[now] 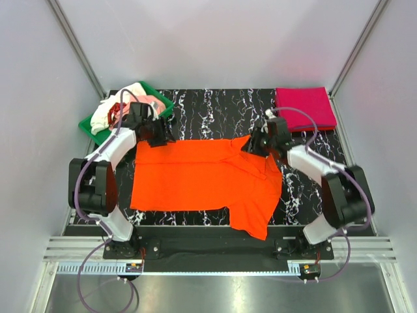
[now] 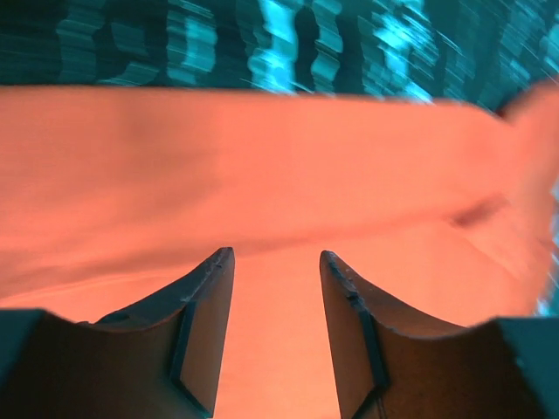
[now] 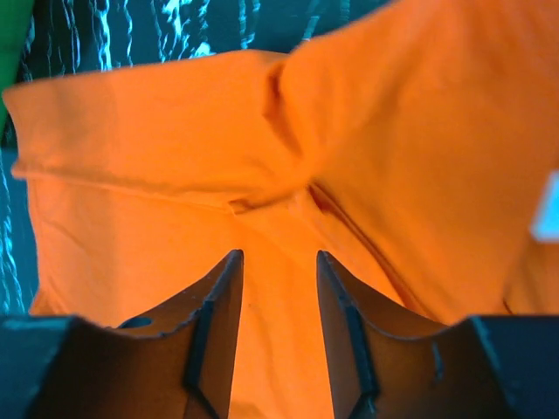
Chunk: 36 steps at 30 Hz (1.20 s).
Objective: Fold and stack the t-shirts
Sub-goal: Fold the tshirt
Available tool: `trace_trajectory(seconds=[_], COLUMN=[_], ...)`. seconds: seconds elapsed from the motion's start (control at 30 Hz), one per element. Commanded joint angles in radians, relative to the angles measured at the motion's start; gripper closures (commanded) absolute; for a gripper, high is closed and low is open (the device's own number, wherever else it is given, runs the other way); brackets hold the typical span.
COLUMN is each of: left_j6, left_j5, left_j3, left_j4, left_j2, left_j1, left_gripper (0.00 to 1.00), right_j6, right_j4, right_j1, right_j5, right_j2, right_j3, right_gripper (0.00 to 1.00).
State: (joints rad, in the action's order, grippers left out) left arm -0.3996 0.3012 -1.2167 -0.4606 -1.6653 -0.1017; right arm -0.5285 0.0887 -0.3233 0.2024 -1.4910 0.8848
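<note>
- The orange t-shirt lies across the middle of the black marbled table, its far side folded over onto it. One sleeve hangs toward the near edge on the right.
- The left gripper sits over the shirt's far left corner. In its wrist view the fingers stand apart with nothing pinched between them, and orange cloth lies below.
- The right gripper is at the shirt's far right edge, above a rumpled fold. It is released too, with a clear gap between its fingers.
- A magenta-pink t-shirt rests folded at the far right corner.
- White, pale pink and red t-shirts are heaped in the green tray at far left.
</note>
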Motion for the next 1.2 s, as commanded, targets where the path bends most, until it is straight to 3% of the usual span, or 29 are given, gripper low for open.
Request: trace_trajectory(seconds=[0.0,0.3,0.6,0.9,1.1,1.17], left_j6=[-0.031,-0.015,-0.018,-0.016,-0.018,-0.018], left_j5=[0.211,0.297,0.322,0.315,0.303,0.291], left_j3=[-0.027,0.147,0.141,0.143,0.146,0.148], left_j4=[0.046,0.083,0.083,0.085,0.083,0.083], left_j2=[0.044,0.166,0.199,0.199,0.196,0.196], left_j1=[-0.007,-0.007,-0.007,-0.009,-0.009,-0.007], left_gripper=[0.50,0.48,0.47,0.48,0.48,0.48], right_j6=[0.156,0.311,0.367,0.352,0.222,0.173], right_j4=[-0.006,0.092,0.141,0.143,0.118,0.106], right_j1=[-0.010,-0.010,-0.010,-0.017,-0.118,-0.186], right_j5=[0.178,0.238,0.223,0.267,0.258,0.180], right_j2=[-0.138,-0.368,-0.422,-0.344,-0.215,-0.164], right_j3=[0.142,0.327,0.347,0.287,0.160,0.082], right_gripper=[0.53,0.50,0.50,0.60,0.65,0.64])
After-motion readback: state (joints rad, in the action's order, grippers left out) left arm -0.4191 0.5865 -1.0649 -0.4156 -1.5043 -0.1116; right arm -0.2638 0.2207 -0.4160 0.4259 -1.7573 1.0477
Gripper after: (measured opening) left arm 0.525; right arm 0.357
